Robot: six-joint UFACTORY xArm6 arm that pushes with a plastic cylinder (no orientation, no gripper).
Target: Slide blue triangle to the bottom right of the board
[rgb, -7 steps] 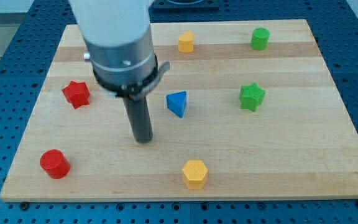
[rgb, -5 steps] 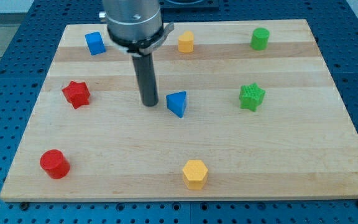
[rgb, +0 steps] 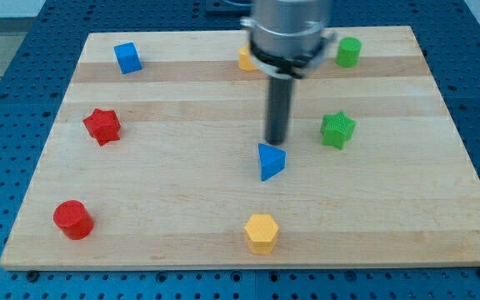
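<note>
The blue triangle (rgb: 270, 161) lies near the middle of the wooden board (rgb: 390, 208), a little right of centre. My tip (rgb: 275, 141) stands just above the triangle in the view, close to its upper edge, at or nearly touching it. The rod rises toward the view's top, where the arm's grey body covers part of a yellow block (rgb: 245, 58).
A blue cube (rgb: 127, 57) sits at the top left, a green cylinder (rgb: 349, 51) at the top right, a green star (rgb: 337, 129) right of my tip. A red star (rgb: 102, 126) is at the left, a red cylinder (rgb: 72, 219) at the bottom left, a yellow hexagon (rgb: 262, 232) at the bottom centre.
My tip has swung from the triangle's left to just above it, moving right. The blue triangle has slid down and to the right and turned.
</note>
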